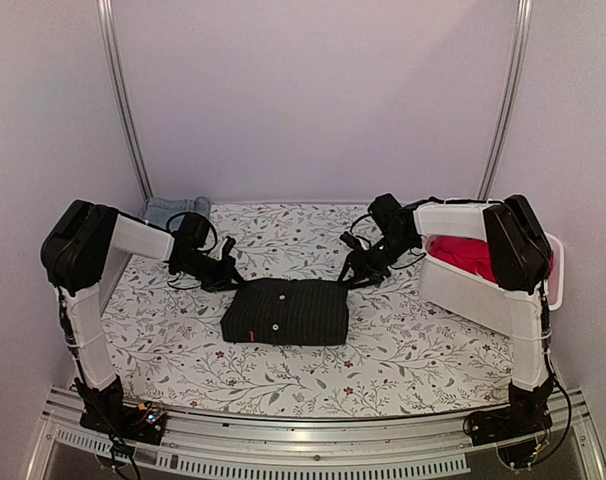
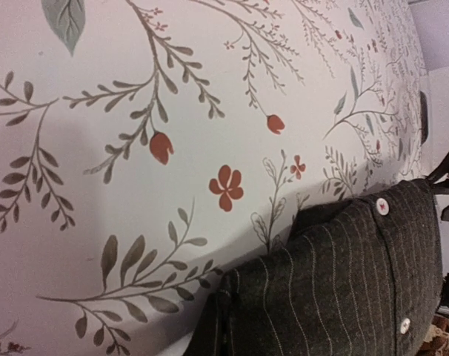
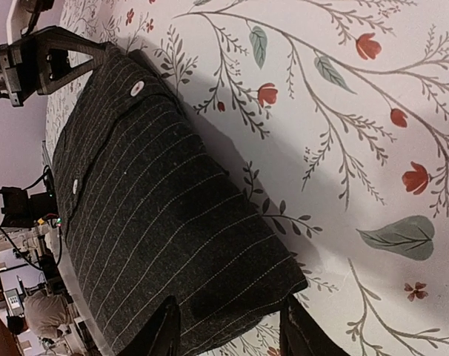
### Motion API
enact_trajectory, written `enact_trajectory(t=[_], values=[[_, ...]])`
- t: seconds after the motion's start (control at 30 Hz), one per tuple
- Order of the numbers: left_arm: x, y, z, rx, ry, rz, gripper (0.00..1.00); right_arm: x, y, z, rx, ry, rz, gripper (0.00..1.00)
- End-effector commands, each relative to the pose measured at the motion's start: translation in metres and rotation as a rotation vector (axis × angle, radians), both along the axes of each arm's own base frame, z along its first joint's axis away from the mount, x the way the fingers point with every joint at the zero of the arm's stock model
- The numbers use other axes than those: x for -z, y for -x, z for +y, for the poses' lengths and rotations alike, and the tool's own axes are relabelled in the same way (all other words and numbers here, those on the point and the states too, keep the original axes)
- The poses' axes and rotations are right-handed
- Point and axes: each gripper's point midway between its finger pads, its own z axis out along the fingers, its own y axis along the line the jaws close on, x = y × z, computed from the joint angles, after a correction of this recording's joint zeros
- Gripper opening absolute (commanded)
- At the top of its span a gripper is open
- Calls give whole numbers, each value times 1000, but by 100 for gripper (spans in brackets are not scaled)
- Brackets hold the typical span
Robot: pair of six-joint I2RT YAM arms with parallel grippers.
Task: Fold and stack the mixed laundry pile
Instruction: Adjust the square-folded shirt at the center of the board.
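A black pinstriped shirt [image 1: 283,312] lies folded into a rectangle in the middle of the floral table cover [image 1: 413,345], white buttons up. My right gripper [image 1: 355,272] is at its far right corner. In the right wrist view the right gripper [image 3: 232,337] is open, its dark fingertips [image 3: 161,334] apart on either side of the shirt [image 3: 158,215] corner, which lies flat. My left gripper [image 1: 228,272] is shut beside the far left corner. Its fingers are at the bottom of the left wrist view, which shows the shirt [image 2: 350,282] edge at lower right.
A white bin [image 1: 483,295] stands tilted at the right under my right arm, with bright red-pink cloth [image 1: 468,255] inside. A light blue denim piece [image 1: 173,208] lies folded at the back left corner. Walls close in on three sides.
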Motion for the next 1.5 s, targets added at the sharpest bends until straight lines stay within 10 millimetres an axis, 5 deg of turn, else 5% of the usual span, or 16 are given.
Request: enact_trajectory(t=[0.0, 0.2, 0.57, 0.93, 1.07, 1.13, 1.23, 1.4, 1.47], values=[[2, 0, 8, -12, -19, -6, 0, 17, 10, 7, -38, -35, 59, 39], [2, -1, 8, -9, -19, -8, 0, 9, 8, 9, -42, -56, 41, 1], [-14, -13, 16, -32, -53, -62, 0, -21, -45, -12, 106, 111, -230, 0], [8, -31, 32, -105, -162, -56, 0, 26, -71, -13, 154, 263, -281, 0], [0, -35, 32, -94, -165, -90, 4, 17, -75, -1, 124, 258, -314, 6], [-18, -40, 32, -88, -164, -148, 25, -8, -81, 4, 131, 231, -355, 31], [-72, -52, 33, -93, -158, -288, 58, -65, -91, 4, 166, 182, -452, 53], [-187, -49, 29, -71, -83, -561, 73, -164, -92, -4, 207, 72, -627, 88], [-229, -36, 23, -42, -3, -670, 95, -198, -88, -8, 211, 25, -691, 97]])
